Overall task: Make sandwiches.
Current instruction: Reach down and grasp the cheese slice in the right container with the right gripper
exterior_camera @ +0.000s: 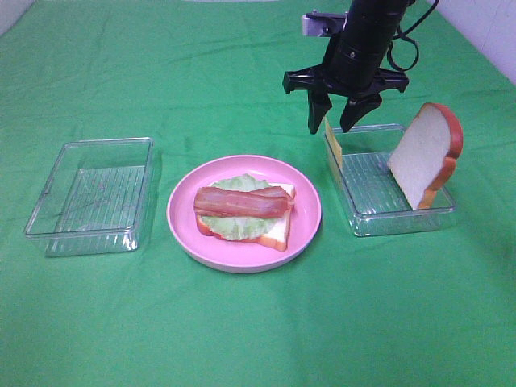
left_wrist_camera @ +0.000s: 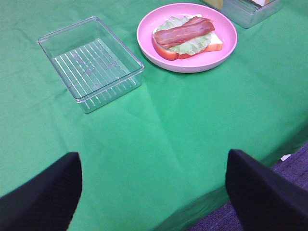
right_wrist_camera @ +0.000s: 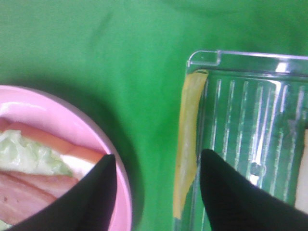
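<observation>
On the pink plate [exterior_camera: 182,234] lies an open sandwich: a white bread slice [exterior_camera: 279,234], a lettuce leaf [exterior_camera: 232,227] and bacon strips [exterior_camera: 242,201] on top. A thin yellow cheese square [exterior_camera: 333,146] stands on edge against the near-plate wall of the right tray [exterior_camera: 403,222]. A second bread slice [exterior_camera: 426,151] leans on that tray's far wall. My right gripper [exterior_camera: 331,127] hangs open just above the cheese [right_wrist_camera: 187,144], one finger on each side of it, nothing gripped. My left gripper [left_wrist_camera: 154,192] is open and empty, well short of the plate [left_wrist_camera: 192,67].
A clear ribbed tray [exterior_camera: 93,193] sits empty left of the plate, also seen as the tray [left_wrist_camera: 91,67] in the left wrist view. Green cloth covers the table, and its front edge [left_wrist_camera: 226,197] shows near my left gripper.
</observation>
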